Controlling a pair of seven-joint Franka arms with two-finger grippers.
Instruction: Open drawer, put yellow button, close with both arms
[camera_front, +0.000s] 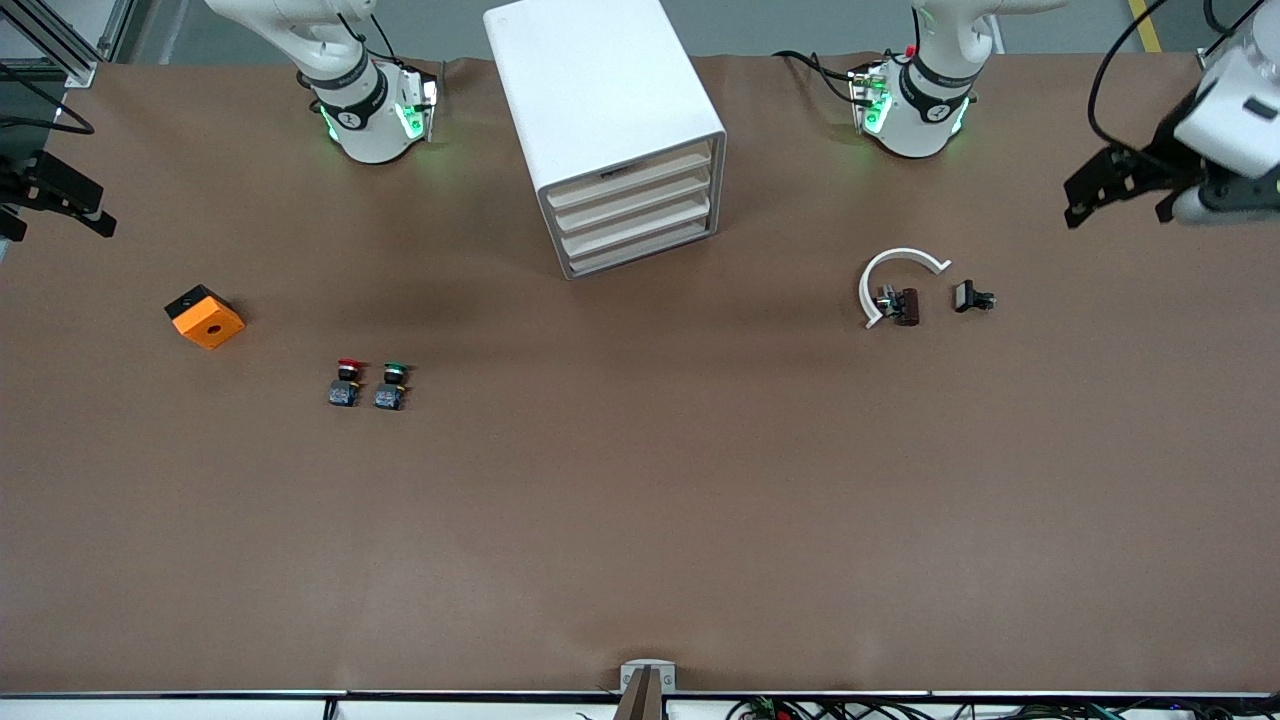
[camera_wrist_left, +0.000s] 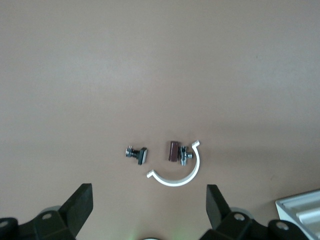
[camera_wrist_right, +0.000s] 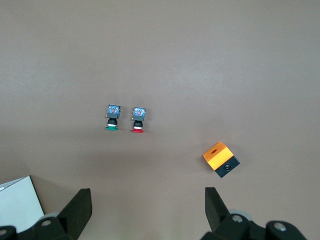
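The white cabinet (camera_front: 590, 90) stands between the two arm bases. Its top drawer (camera_front: 628, 178) is shut, like the three below it. No yellow button shows in any view. My left gripper (camera_front: 1115, 205) hangs open and empty in the air at the left arm's end of the table. In the left wrist view (camera_wrist_left: 149, 192) its fingers stand wide apart over the table. My right gripper (camera_front: 55, 225) hangs open and empty at the right arm's end. It also shows wide open in the right wrist view (camera_wrist_right: 148, 197).
A red-capped button (camera_front: 345, 383) and a green-capped button (camera_front: 391, 386) lie side by side, also in the right wrist view. An orange block (camera_front: 205, 316) on a black base sits toward the right arm's end. A white curved piece (camera_front: 890, 275), a brown part (camera_front: 905, 305) and a black part (camera_front: 972, 297) lie toward the left arm's end.
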